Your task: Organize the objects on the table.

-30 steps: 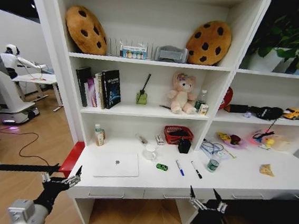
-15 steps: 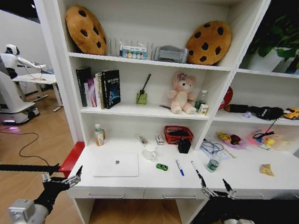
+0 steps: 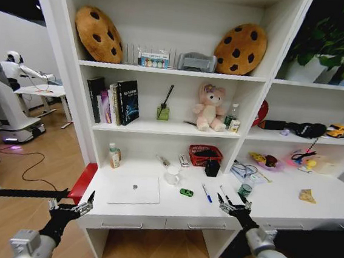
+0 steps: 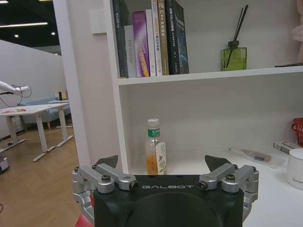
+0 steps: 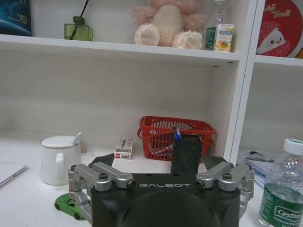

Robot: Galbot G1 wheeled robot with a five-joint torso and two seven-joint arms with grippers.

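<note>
The right gripper (image 3: 234, 206) is being held open over the table (image 3: 170, 209), beside a slim black pen (image 3: 226, 195); the left gripper (image 3: 69, 207) is being held open too.

In the right wrist view the right pincer (image 5: 160, 176) hides the lower part of the black pen holder (image 5: 186, 154) and half of the green toy car (image 5: 67, 205). The picture edge cuts the green-banded bottle (image 5: 282, 189).

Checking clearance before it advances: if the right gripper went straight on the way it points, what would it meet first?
Probably the black pen holder dead ahead of the open right gripper, with the red basket behind it; depth is hard to judge.
</note>
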